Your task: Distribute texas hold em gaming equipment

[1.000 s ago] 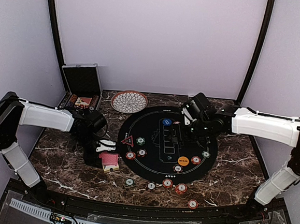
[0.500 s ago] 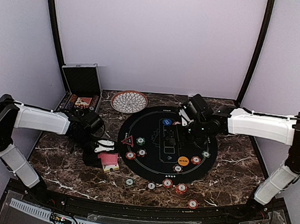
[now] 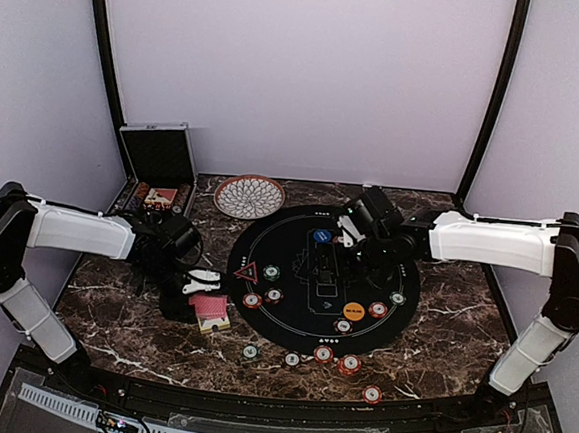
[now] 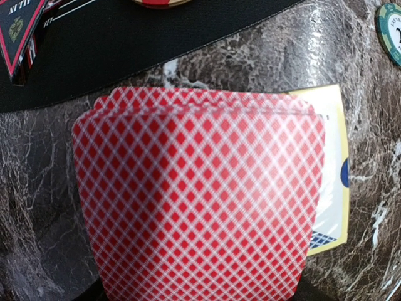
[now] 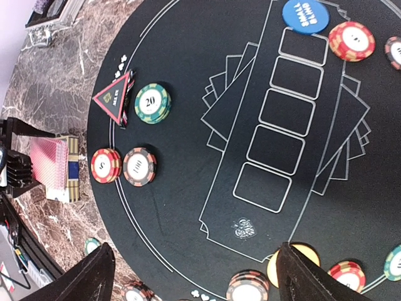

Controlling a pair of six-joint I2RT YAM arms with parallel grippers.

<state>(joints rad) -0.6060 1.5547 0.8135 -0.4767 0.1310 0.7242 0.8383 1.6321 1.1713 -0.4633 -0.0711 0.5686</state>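
left wrist view fills with the fanned red-backed playing cards [image 4: 200,194], pinched at their near edge by the left end effector [image 3: 201,292], which holds them across their width over the marble table [image 3: 112,303] just off the black mat [image 3: 291,322], with a cream card box [image 4: 331,188] lying beneath. the right end effector [image 5: 194,251] hangs wide open and empty above the mat's printed card outlines [image 5: 282,119]. dealing well probably means holding the fan level and steady, letting the right fingers pinch only the top card's free edge, then sliding it off sideways so the rest don't drag along or spill.
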